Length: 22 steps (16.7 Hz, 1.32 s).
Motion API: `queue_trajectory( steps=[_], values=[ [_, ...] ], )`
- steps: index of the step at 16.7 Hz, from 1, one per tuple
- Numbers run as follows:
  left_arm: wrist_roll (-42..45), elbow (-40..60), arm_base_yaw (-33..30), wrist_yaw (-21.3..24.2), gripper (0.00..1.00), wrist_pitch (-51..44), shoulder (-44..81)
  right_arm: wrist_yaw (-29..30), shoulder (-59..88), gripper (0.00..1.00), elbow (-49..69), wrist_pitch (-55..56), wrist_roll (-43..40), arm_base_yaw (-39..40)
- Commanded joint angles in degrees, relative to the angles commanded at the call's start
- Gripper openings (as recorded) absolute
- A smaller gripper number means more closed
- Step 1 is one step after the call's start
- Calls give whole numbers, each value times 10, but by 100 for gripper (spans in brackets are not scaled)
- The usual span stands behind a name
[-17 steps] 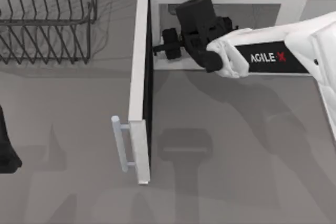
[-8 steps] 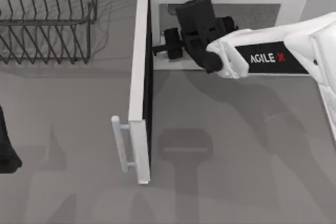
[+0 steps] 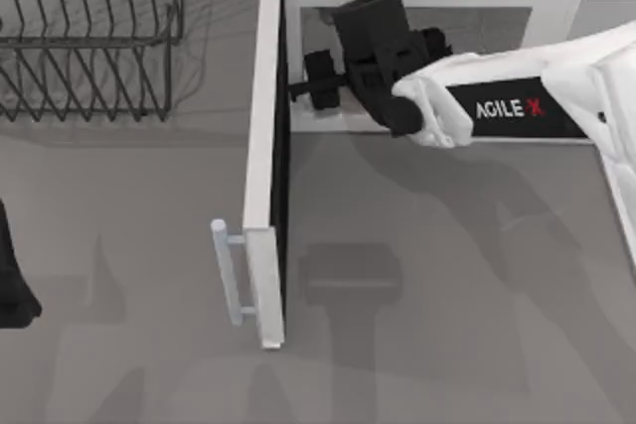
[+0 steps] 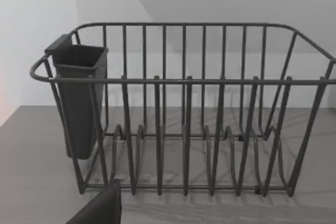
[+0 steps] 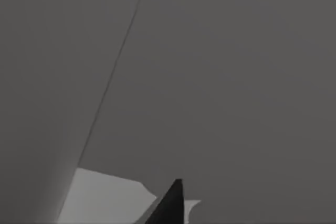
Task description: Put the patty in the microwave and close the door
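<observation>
On the matte grey table (image 3: 447, 275), the right gripper (image 3: 298, 92) reaches into the boxy white microwave (image 3: 552, 2), jaw state unclear.

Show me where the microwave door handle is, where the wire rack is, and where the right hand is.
door handle (image 3: 228, 271): top view, middle of the bar.
wire rack (image 4: 184, 81): left wrist view, front top rail.
right hand (image 3: 310, 86): top view, at the fingertips, inside the microwave opening.

surface: grey table (image 3: 447, 325) | on it: black wire rack (image 3: 94, 42) far left, white microwave (image 3: 556, 2) far right
</observation>
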Motion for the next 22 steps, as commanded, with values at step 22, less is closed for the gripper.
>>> queue_trajectory(
  steps=[22],
  values=[
    [0, 0, 0, 0, 100, 0, 0, 118, -247, 100, -421, 125, 131, 172]
  ],
)
